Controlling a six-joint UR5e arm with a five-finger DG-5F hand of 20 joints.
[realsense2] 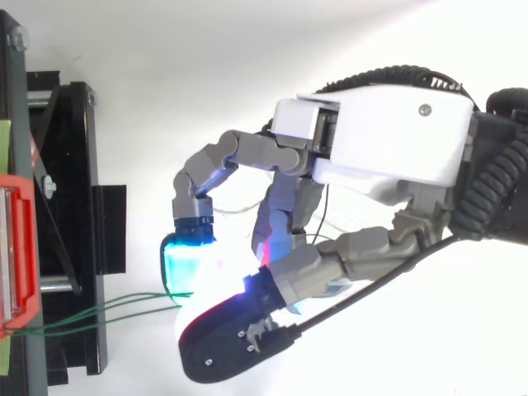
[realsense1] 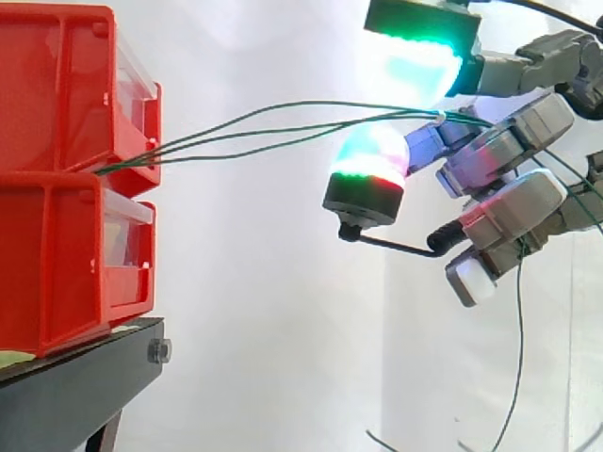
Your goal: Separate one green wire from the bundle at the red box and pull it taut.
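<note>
Wires [realsense1: 415, 111] | green, from red box [realsense1: 57, 94] | pinched between curled fingers [realsense1: 509, 132]

Backdrop: a white curtain [realsense1: 264, 330] hangs behind everything, plain, with one soft vertical fold right of centre.
Furniture: a black stand [realsense1: 75, 386] at the lower left, a silver bolt [realsense1: 158, 352] in its end; from above, its black frame runs down the left side.
Ground: a white surface [realsense2: 206, 66] seen from above.
Light: bright and even.
</note>
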